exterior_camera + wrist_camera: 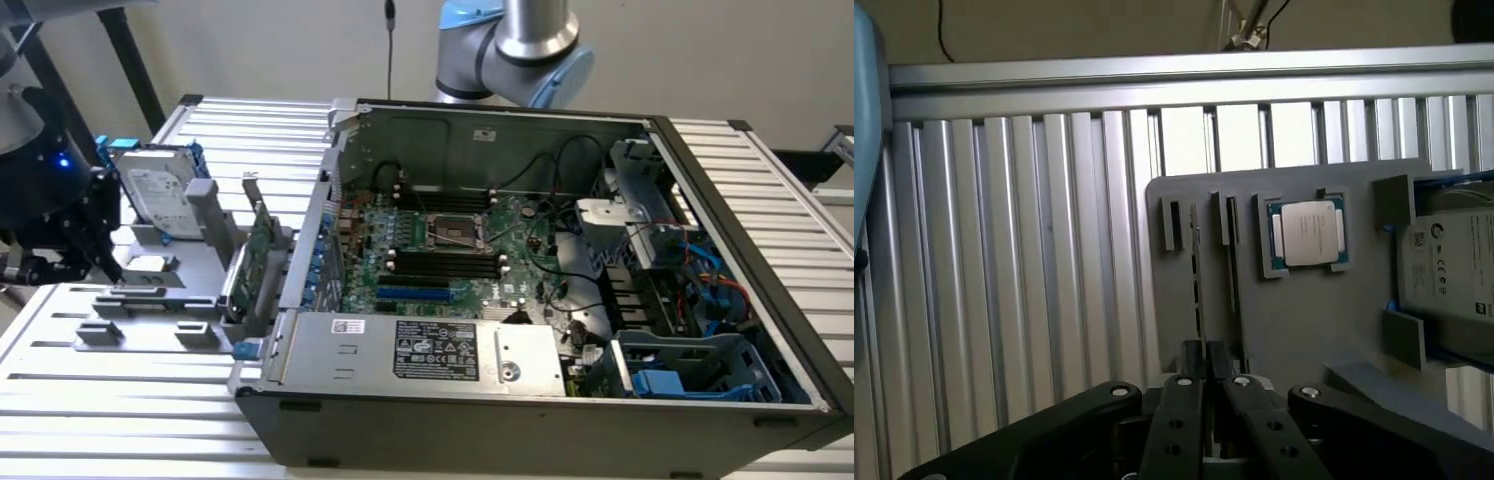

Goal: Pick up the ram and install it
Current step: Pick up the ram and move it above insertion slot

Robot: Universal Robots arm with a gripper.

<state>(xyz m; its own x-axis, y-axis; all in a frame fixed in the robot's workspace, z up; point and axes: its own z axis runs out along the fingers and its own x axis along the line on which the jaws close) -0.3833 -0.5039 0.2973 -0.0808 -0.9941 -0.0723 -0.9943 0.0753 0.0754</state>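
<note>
In the wrist view the ram (1198, 285) is seen edge-on, a thin dark strip held above the grey holder plate (1304, 320). My gripper (1204, 375) holds it with both black fingers (1182, 400) pressed close on either side of the strip. In the exterior view my gripper (107, 262) hangs over that grey holder plate (140, 325) at the view's left, outside the computer case. The motherboard's black ram slots (441, 265) lie in the middle of the open case (534, 420), away from the gripper.
On the holder plate a silver hard drive (158, 195) stands behind my gripper and a green expansion card (254, 262) stands upright near the case wall. A processor chip (1307, 232) lies in a recess. The power supply (414, 350) fills the case's front. Ribbed aluminium table (1034, 260) surrounds everything.
</note>
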